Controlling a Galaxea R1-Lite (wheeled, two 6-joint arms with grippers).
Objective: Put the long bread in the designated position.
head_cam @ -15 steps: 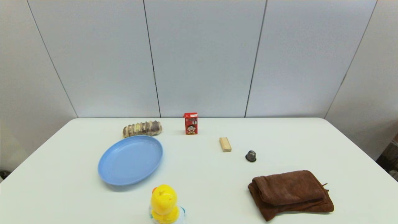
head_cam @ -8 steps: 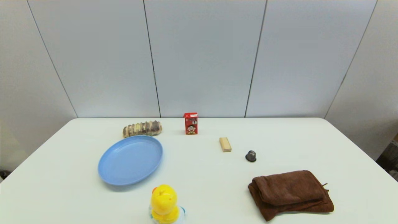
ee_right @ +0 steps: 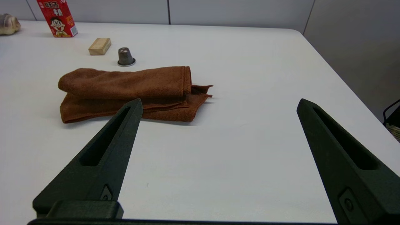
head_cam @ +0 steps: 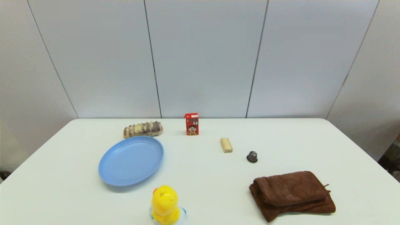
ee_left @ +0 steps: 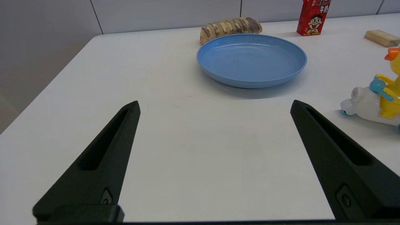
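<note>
The long bread (head_cam: 143,129), striped tan and dark brown, lies at the far left of the white table, just behind the blue plate (head_cam: 131,160). The left wrist view shows the long bread (ee_left: 230,27) beyond the plate's far rim (ee_left: 251,60). My left gripper (ee_left: 215,106) hangs open over bare table near the front left edge, well short of the plate. My right gripper (ee_right: 218,104) is open above bare table at the front right, near the brown towel. Neither arm appears in the head view. One end of the bread (ee_right: 8,23) shows in the right wrist view.
A red milk carton (head_cam: 192,123) stands at the back centre. A pale wooden block (head_cam: 226,145) and a small grey capsule (head_cam: 252,156) lie to its right. A folded brown towel (head_cam: 292,193) is at front right, a yellow duck toy (head_cam: 165,205) at front centre.
</note>
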